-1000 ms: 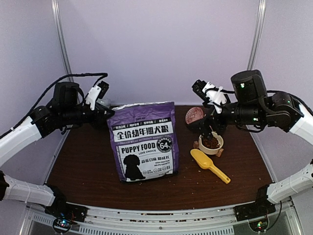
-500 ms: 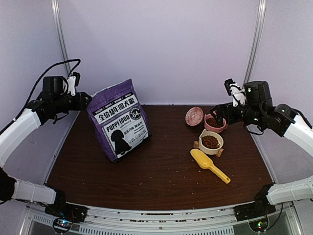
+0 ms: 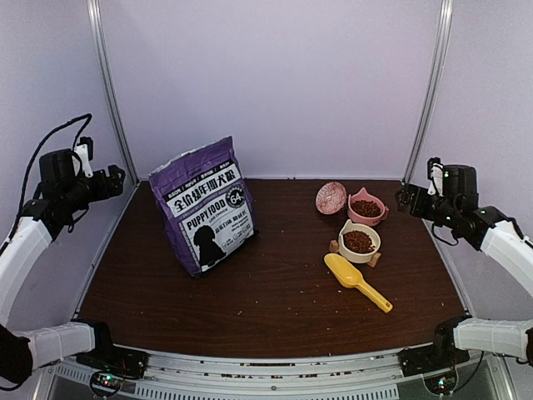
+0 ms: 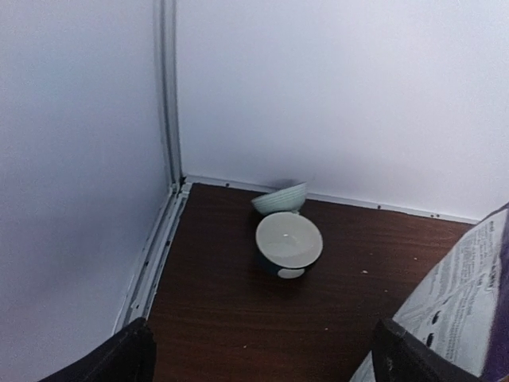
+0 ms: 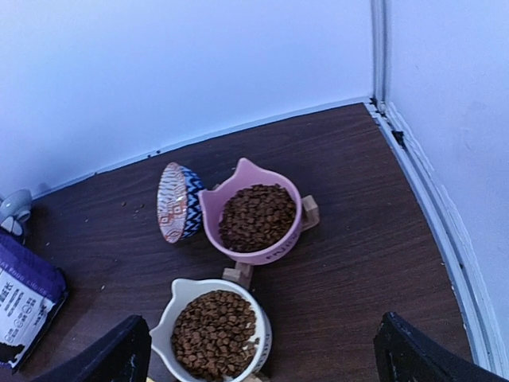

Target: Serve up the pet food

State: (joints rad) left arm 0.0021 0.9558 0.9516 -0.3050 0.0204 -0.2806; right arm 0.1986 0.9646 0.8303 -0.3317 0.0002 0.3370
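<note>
Light was even and cool, tinting the walls lilac; shadows were faint. The left wrist view was soft and dim, the right wrist view sharper, brighter.

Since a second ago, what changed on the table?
The purple bag went from table centre to the left and now stands tilted, let go. The left fingers drew back left, the right fingers drew back right off the pink bowl of pet food. The white bowl, yellow scoop and patterned bowl stayed.
</note>
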